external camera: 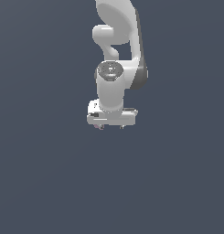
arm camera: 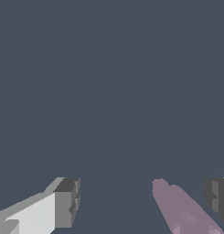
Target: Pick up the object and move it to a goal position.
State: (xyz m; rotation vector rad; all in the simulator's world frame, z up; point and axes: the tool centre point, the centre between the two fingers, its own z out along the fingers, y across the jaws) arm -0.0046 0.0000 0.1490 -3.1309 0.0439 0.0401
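Pale pink-mauve object [arm camera: 184,211], matte, elongated and rounded at its end in the wrist view. Sits between the fingers of the hand [external camera: 111,125], closer to one finger, apart from both. Shows in the exterior view only as a tiny pink speck just under the hand's edge.

White rounded arm [external camera: 114,87], dark grey joint band, grey circular cap; white fingers [arm camera: 38,215], dark grey pads [arm camera: 67,203].
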